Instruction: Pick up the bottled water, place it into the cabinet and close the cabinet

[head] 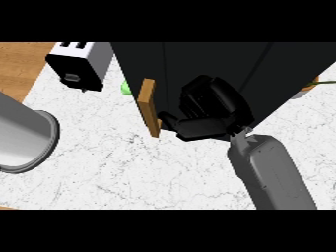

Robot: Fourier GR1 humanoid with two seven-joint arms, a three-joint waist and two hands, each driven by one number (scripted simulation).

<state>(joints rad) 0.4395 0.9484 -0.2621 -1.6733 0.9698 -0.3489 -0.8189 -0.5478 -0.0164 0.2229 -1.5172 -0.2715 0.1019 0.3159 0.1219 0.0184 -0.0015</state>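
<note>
One dark cabinet [221, 69] fills the upper middle of the marble counter [127, 162], its wooden handle [149, 106] seen at the left. Against its front is the right hand [207, 110], fingers curled, though I cannot tell around what; the bottled water is not visible. Risk: withdrawing could knock the door or drag the bottle out. At the left edge, a big grey cylinder and the left hand's fingers show.
</note>
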